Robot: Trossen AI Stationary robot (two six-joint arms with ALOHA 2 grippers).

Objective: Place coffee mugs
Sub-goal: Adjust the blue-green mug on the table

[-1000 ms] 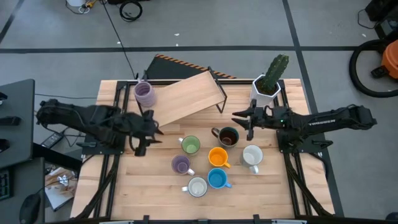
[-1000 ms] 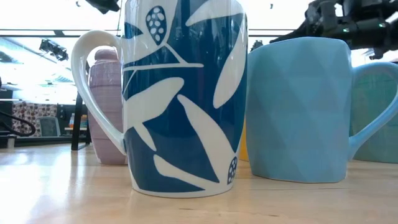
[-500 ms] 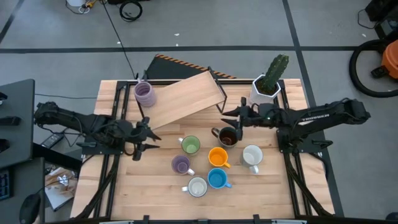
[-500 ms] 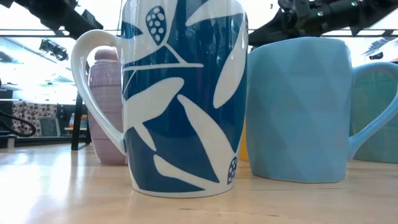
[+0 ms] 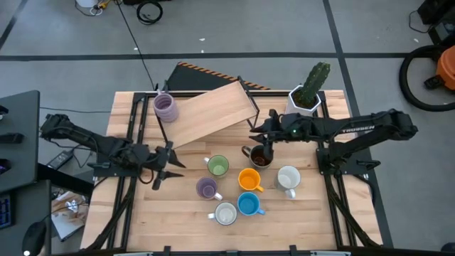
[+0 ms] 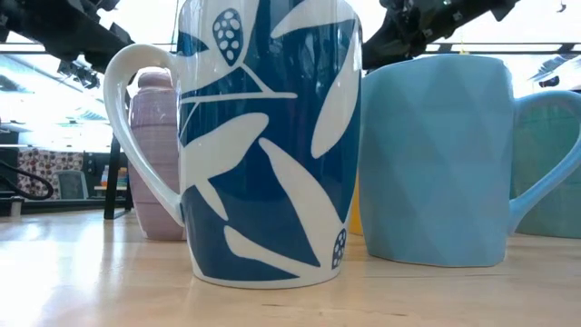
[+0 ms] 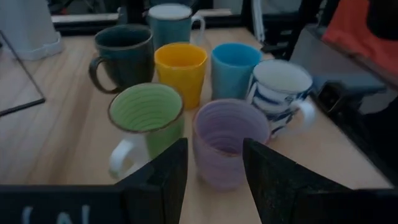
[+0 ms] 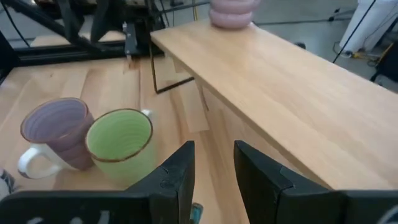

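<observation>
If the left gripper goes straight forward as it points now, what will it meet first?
Probably the purple mug, centred beyond the open left gripper. The green mug stands just beside that line.

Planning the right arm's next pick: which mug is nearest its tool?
The dark brown mug, directly under the right tool. The orange and white mugs sit farther toward the front.

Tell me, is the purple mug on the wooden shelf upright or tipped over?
Upright. The purple mug stands near one end of the wooden shelf, its round open mouth facing up in the high view.

Dim wrist views, backlit low view
</observation>
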